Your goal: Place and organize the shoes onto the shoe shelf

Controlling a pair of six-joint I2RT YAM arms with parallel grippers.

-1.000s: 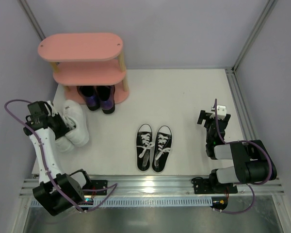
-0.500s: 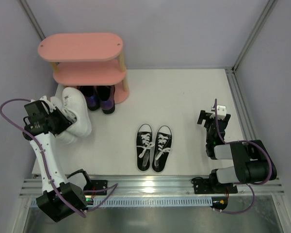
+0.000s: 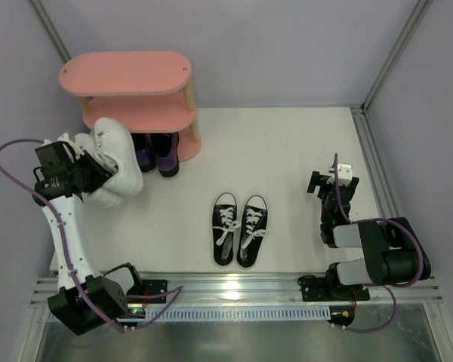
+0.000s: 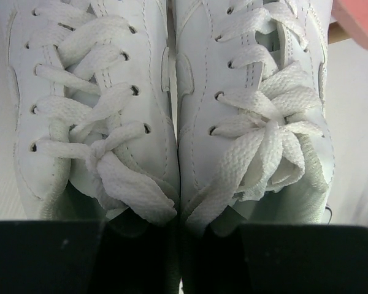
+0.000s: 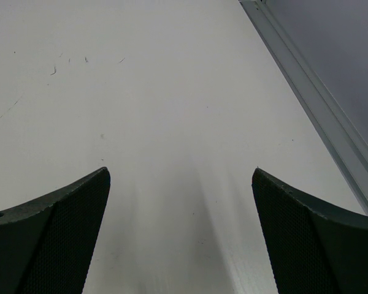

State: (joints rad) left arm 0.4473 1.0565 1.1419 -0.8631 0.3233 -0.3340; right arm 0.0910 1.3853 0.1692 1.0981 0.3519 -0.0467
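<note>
Left gripper clamps the white sneakers together by their inner collars — beside the shelf | right gripper — fingers spread, above the table

**Lilac Walls, White Tabletop**

Plain lilac walls close in the back and both sides, with silver metal posts running up the corners. The white tabletop is matte and faintly scuffed. A side rail lines its right edge, and a front rail crosses the near edge, catching soft light.
</note>
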